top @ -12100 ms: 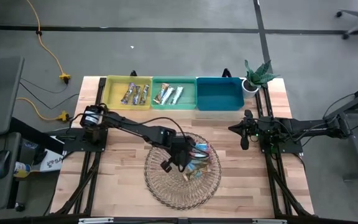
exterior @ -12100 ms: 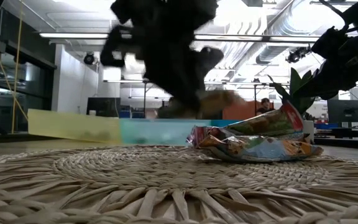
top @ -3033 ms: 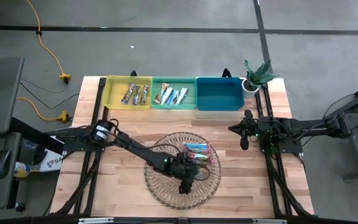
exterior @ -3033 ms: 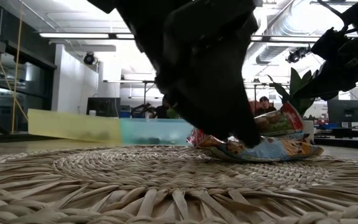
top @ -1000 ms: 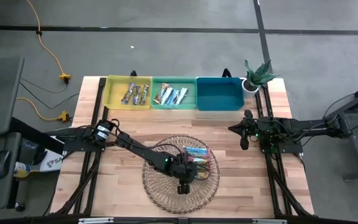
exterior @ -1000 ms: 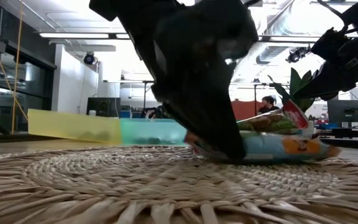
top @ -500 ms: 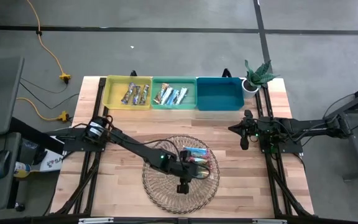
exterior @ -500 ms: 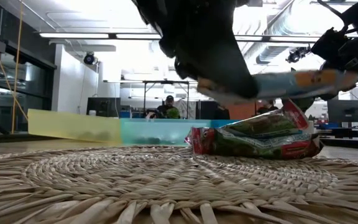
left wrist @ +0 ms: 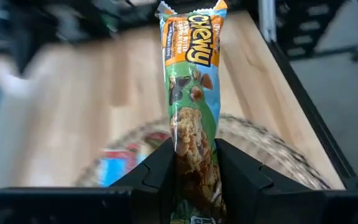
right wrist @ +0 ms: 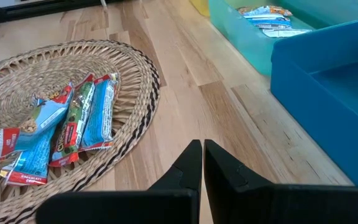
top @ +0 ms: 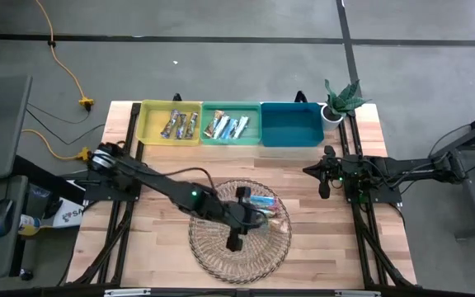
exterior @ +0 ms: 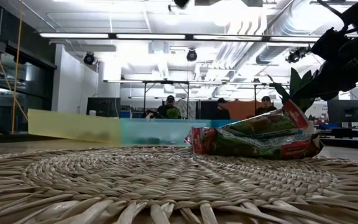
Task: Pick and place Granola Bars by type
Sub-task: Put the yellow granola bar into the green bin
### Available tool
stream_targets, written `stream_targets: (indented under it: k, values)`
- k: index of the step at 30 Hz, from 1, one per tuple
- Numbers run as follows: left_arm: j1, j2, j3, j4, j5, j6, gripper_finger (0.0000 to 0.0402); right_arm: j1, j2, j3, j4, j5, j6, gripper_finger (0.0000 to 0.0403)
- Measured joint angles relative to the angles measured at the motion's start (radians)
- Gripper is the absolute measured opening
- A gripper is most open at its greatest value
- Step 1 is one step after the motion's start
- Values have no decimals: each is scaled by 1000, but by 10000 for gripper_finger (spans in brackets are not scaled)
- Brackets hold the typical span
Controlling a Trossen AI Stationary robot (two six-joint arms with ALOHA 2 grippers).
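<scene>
My left gripper [top: 252, 216] hovers over the round wicker tray [top: 213, 247], shut on a granola bar [left wrist: 194, 93] with a green, orange and light blue wrapper. A few more bars [top: 264, 201] lie flat on the tray's right part; the right wrist view shows them [right wrist: 73, 121] side by side, and the low view shows them [exterior: 253, 140] from the side. Other bars lie in the yellow bin [top: 171, 124] and the teal bin [top: 231, 125]. My right gripper [right wrist: 202, 155] is shut and waits above the table's right side [top: 324, 177]. My left gripper pinches the bar between its two fingers [left wrist: 160, 165], on the wrapper's lower half [left wrist: 194, 146]. The bar runs along the fingers and its free end [left wrist: 191, 15] sticks out well past their tips. It is lifted clear above the tray.
Three bins stand in a row at the far edge: yellow, teal, and a blue one [top: 291, 124] in which I see no bars. A potted plant [top: 340, 99] stands at the far right corner. Bare wood lies between the tray and the bins.
My left gripper has risen from the tray with the bar in its fingers, going up out of the low view. The bar has been lifted clear off the other bars, which stay on the tray.
</scene>
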Motion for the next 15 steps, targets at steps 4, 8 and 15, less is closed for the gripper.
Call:
stream_targets:
  k: [4, 8, 15]
  values:
    - [0, -91, 0, -41, -126, 39, 99, 0, 0, 0, 0, 0, 0, 0]
    - [0, -184, 1, -45, -310, 76, 99, 0, -1, 0, 0, 0, 0, 0]
    - [1, -279, 2, -24, -843, 77, 99, 0, -2, 0, 0, 0, 0, 0]
